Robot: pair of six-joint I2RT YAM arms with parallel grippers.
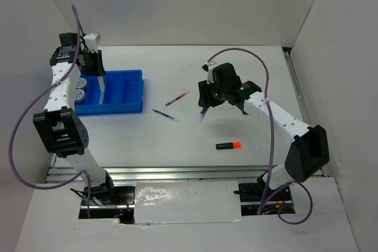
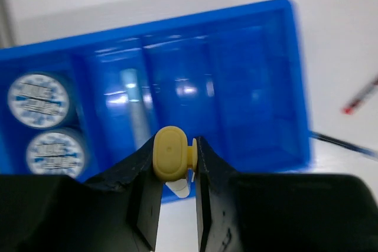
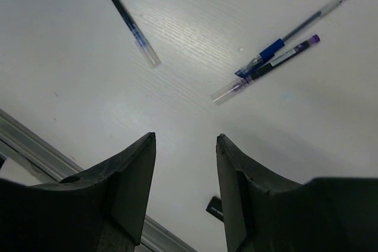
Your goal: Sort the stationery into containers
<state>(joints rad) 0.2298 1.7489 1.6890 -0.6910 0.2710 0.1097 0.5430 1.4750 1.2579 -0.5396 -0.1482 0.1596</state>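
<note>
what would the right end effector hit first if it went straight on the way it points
Most likely the bare white table top; the open right end effector aims at a patch short of the thin purple plastic pen, though depth is unclear.

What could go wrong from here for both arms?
The left gripper pinches the cream bar by its end, at the near edge of the tray; released here, it may fall outside.
The blue pen and purple pen lie almost touching ahead of the open right gripper; it might catch both.
</note>
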